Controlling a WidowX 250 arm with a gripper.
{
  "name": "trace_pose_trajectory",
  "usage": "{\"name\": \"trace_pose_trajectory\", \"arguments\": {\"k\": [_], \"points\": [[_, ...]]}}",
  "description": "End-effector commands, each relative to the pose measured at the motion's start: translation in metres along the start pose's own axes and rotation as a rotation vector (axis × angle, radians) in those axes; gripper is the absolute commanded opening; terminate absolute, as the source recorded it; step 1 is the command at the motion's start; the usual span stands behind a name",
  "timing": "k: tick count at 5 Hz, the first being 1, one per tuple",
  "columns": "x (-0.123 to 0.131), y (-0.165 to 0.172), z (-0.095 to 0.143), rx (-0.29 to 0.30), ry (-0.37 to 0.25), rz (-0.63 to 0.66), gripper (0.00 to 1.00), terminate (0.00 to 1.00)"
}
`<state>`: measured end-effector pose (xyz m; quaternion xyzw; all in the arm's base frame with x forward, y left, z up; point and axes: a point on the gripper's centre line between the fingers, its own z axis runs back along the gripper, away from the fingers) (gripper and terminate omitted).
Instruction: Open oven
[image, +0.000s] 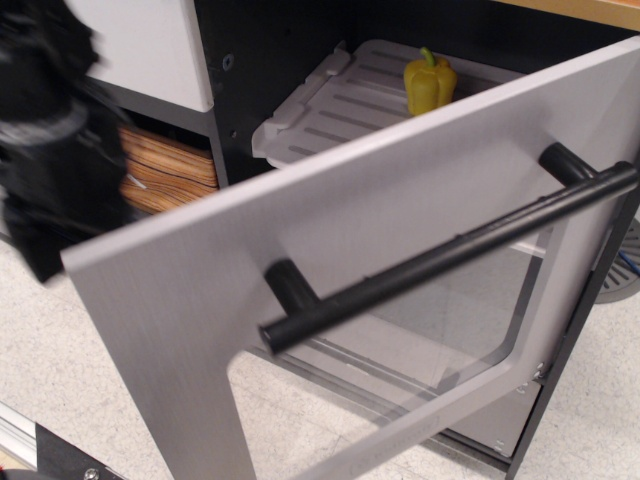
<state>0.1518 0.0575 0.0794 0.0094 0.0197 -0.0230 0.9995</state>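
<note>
Oven (400, 250) fills centre and right of frame, its grey door tilted well out from the top, black bar handle (450, 258) running diagonally across the clear window. Dark interior exposed above the door; grey rack (340, 100) carries a yellow toy pepper (428, 84). Gripper (50, 170) a black blur at left by the door's edge, beside a wood-grain drawer (165, 175); state of jaws cannot be made out.

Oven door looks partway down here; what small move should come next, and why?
Probably keep swinging the oven door a little further down. It hangs tilted, not flat, though the rack and yellow pepper already show. The blurred dark hand sits at its left edge; its grip is unclear.
</note>
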Motion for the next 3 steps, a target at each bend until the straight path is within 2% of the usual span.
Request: {"name": "trace_pose_trajectory", "arguments": {"k": [1, 2, 3], "points": [[-0.0044, -0.0176, 0.0215, 0.014, -0.064, -0.026, 1.0, 0.0], [-0.0044, -0.0176, 0.0215, 0.014, -0.064, -0.026, 1.0, 0.0], [-0.0044, -0.0176, 0.0215, 0.014, -0.064, -0.026, 1.0, 1.0]]}}
